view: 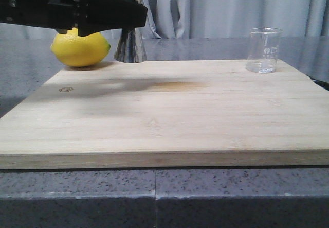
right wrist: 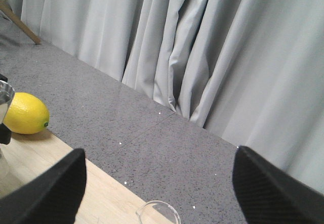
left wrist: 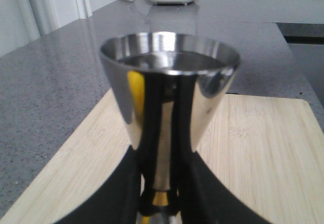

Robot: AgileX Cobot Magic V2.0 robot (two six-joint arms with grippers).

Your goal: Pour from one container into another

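1. Your grey speckled stone counter (view: 216,197) carries everything, with pale grey curtains (right wrist: 212,57) hanging behind it.
2. The pale wooden cutting board (view: 169,115) lies flat on the counter and holds the task's things at its far edge.
3. Your left pincer (left wrist: 159,204) is clamped on the waist of the tall shiny steel hourglass-shaped jigger (view: 130,45), black fingers (left wrist: 114,196) on either side of its gold band. The jigger stands upright at the board's far-left corner; whether its base rests on the wood or is just lifted, you cannot tell.
4. Your right pincer (right wrist: 159,183) stands wide apart, holding nothing, above the board's far-right part.
5. The yellow lemon (view: 80,48) sits just beside the jigger, off the board's far-left corner.
6. The small clear glass beaker (view: 263,50) stands upright at the board's far-right edge, well apart from the jigger; only its rim shows in the right wrist view. No liquid is discernible in it.
7. Expect the beaker to be light, rigid, slick and breakable. Take it around the mid-wall below the rolled rim, squeeze gently, and tip slowly toward the jigger's wide mouth.
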